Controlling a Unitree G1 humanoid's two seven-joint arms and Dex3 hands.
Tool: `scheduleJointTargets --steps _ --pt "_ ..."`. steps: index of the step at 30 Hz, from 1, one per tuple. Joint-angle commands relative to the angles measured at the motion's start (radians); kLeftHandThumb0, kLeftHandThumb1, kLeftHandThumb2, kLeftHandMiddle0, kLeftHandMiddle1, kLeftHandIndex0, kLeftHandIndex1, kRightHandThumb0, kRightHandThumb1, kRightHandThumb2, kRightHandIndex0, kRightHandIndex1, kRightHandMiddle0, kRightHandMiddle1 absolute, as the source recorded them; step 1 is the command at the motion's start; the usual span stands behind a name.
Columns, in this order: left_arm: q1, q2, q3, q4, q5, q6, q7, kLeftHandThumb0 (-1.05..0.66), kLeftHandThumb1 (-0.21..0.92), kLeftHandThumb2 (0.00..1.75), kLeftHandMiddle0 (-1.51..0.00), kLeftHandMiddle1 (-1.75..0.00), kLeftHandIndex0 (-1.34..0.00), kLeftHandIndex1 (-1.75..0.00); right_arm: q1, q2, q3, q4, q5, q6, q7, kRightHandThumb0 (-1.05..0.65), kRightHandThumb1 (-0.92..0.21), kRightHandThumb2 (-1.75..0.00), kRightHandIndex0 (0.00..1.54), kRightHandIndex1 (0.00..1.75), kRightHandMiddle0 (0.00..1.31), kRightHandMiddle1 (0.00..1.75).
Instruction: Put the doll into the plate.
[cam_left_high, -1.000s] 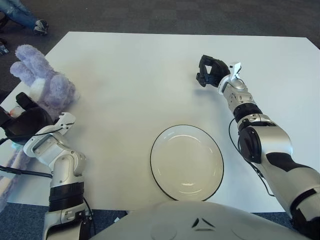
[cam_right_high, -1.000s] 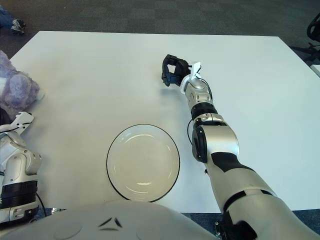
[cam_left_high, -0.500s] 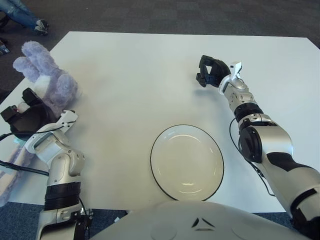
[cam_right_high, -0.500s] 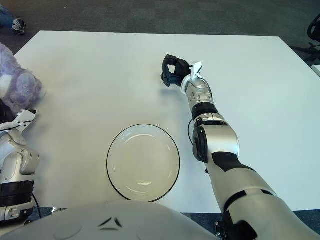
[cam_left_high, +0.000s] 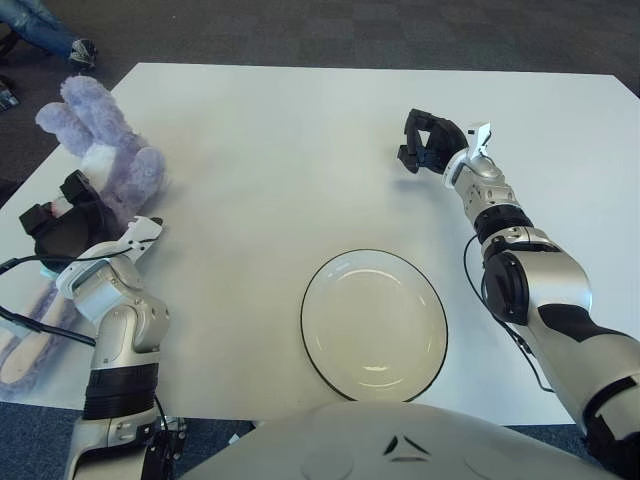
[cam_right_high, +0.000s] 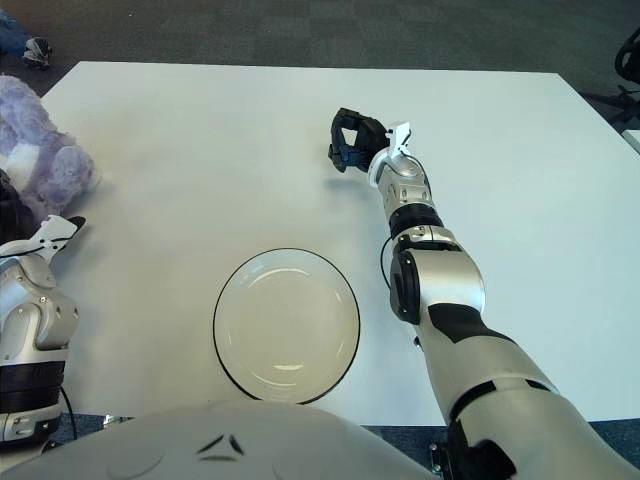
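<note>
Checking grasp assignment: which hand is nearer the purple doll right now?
Left. The left hand is on the doll at the table's left edge, fingers open around its body. The right hand hangs far across the table, beyond the plate.

Purple plush bunny (cam_left_high: 105, 150) at the left edge of the white table (cam_left_high: 280, 150), between the left hand's open fingers, long legs hanging off the edge toward the floor. White plate with a dark rim (cam_left_high: 374, 324) near the front of the table, well apart from the bunny, with nothing in it. Right hand (cam_left_high: 428, 143) far out over the table past the plate, black fingers curled and holding nothing.
</note>
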Motion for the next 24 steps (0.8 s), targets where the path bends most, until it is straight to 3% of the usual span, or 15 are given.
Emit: scheduleJointTargets --steps 1,6,9,10,12,17,24 --pt "0.004 0.015 -0.017 -0.001 -0.030 -0.018 0.007 -0.80 0.71 0.48 0.00 -0.79 0.00 -0.60 -0.031 -0.011 -0.003 0.005 0.002 0.008 0.005 -0.49 -0.28 -1.37 1.29 1.75 0.65 1.75" --pt "0.007 0.023 -0.019 -0.005 -0.074 -0.044 0.024 -0.74 0.61 0.61 0.00 -0.85 0.00 -0.65 -0.032 -0.012 -0.001 0.005 -0.001 0.013 -0.001 -0.49 -0.28 -1.36 1.29 1.75 0.64 1.75" --pt "0.005 0.028 -0.013 0.000 -0.125 -0.068 0.018 -0.58 0.42 0.83 0.00 -0.99 0.00 -0.77 -0.033 -0.012 -0.001 0.004 -0.001 0.015 -0.005 -0.49 -0.28 -1.36 1.29 1.75 0.64 1.75" --pt "0.004 0.031 -0.011 0.004 -0.140 -0.074 0.013 -0.44 0.30 0.96 0.00 -1.05 0.00 -0.83 -0.033 -0.011 -0.001 0.004 -0.001 0.016 -0.007 -0.49 -0.29 -1.35 1.29 1.75 0.64 1.75" --pt "0.004 0.040 -0.011 0.007 -0.163 -0.080 0.001 -0.28 0.17 1.10 0.00 -1.12 0.00 -0.90 -0.033 -0.011 -0.001 0.004 -0.002 0.017 -0.009 -0.49 -0.29 -1.34 1.29 1.75 0.63 1.75" --pt "0.005 0.069 -0.018 0.002 -0.201 -0.065 -0.057 -0.11 0.06 1.22 0.00 -1.22 0.00 -1.00 -0.033 -0.013 -0.001 -0.001 0.000 0.019 -0.010 -0.48 -0.30 -1.34 1.28 1.75 0.63 1.75" --pt "-0.006 0.086 -0.032 -0.001 -0.219 -0.003 -0.117 0.05 0.03 1.29 0.00 -1.24 0.00 -1.05 -0.032 -0.013 -0.004 -0.004 0.003 0.016 -0.007 -0.48 -0.31 -1.33 1.28 1.75 0.62 1.75"
